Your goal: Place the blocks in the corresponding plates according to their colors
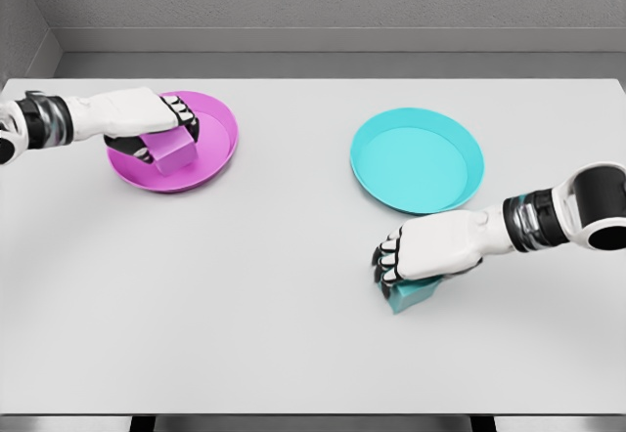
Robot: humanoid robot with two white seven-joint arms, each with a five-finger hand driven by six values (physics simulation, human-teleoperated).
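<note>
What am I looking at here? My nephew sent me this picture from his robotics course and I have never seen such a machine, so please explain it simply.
This is a computer simulation, not a photograph. The view comes from a camera on a humanoid robot's head, looking down at a plain white table. The two white arms entering from the sides are the robot's own, each ending in a five-finger hand.

On the table are two round plates: a round magenta plate on the left and a round cyan plate on the right, which has nothing in it.

The left hand is over the magenta plate, its fingers curled around a small magenta block that sits inside that plate. The right hand covers a small cyan block lying on the table in front of the cyan plate, fingers closed over it.

The job is sorting blocks onto plates by colour.
</note>
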